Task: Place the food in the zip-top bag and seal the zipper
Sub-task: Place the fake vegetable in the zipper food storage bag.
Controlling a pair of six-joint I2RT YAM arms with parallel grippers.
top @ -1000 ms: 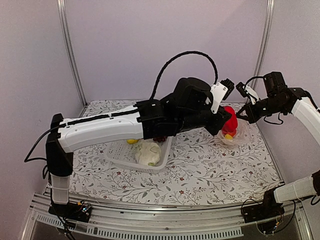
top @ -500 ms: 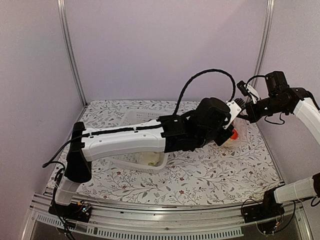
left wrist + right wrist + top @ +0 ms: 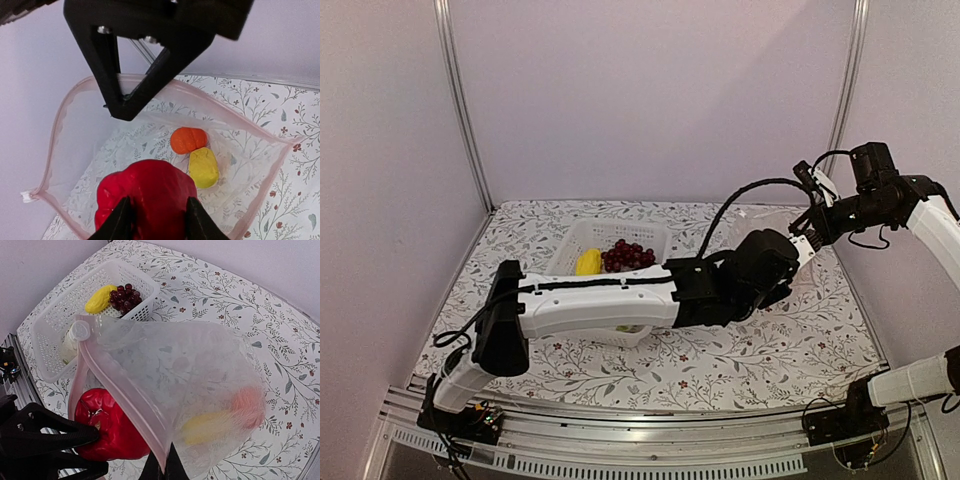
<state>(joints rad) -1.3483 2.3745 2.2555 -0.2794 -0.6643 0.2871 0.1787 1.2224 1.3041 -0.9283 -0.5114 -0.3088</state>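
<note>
My left gripper (image 3: pixel 158 212) is opening on the red pepper (image 3: pixel 150 195), which sits inside the mouth of the clear zip-top bag (image 3: pixel 245 150). An orange fruit (image 3: pixel 188 140) and a yellow piece (image 3: pixel 203 167) lie at the bag's bottom. The pinkish zipper (image 3: pixel 54 145) rims the gaping mouth. My right gripper (image 3: pixel 166 467) is shut on the bag's upper edge (image 3: pixel 120 390) and holds the mouth up. In the right wrist view the pepper (image 3: pixel 112 425) shows below that edge. From above, the left wrist (image 3: pixel 765 270) covers the bag.
A white perforated basket (image 3: pixel 582 238) stands left of the bag. It holds dark grapes (image 3: pixel 628 255), a yellow piece (image 3: pixel 587 262) and a white cauliflower (image 3: pixel 69 347). The left forearm (image 3: pixel 600 300) stretches across the basket's near side.
The left arm has stretched forward and dropped, carrying the pepper from above the bag into its mouth. The right arm has held still with the bag's edge.
</note>
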